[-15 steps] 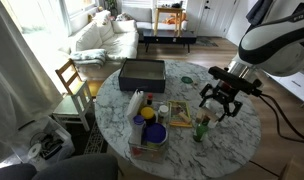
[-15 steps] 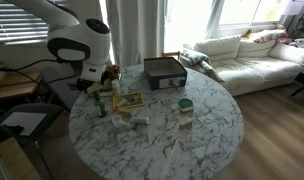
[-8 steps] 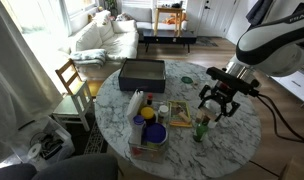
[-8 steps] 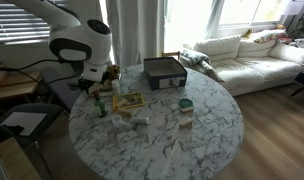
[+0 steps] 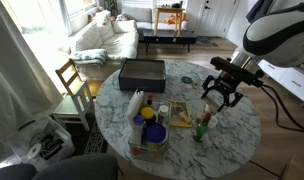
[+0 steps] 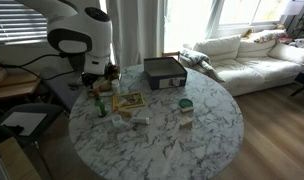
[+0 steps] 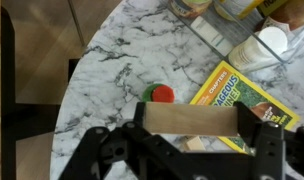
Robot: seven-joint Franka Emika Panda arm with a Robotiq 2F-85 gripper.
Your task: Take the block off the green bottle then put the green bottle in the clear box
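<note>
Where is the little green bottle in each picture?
Exterior view: the green bottle stands near the marble table front edge, right of the yellow book.
Exterior view: it stands near the table's left edge, left of the book.
Wrist view: seen from above, red-topped, left of the book.
Shared landmark: the yellow book.

Marble table (image 7: 112, 70) bare between green bottle (image 7: 160, 95) and edge; yellow book (image 7: 242, 100) just beside bottle, clear box (image 5: 150, 152) beyond; gripper (image 5: 218, 103) clamping block (image 7: 192, 121) above.
</note>
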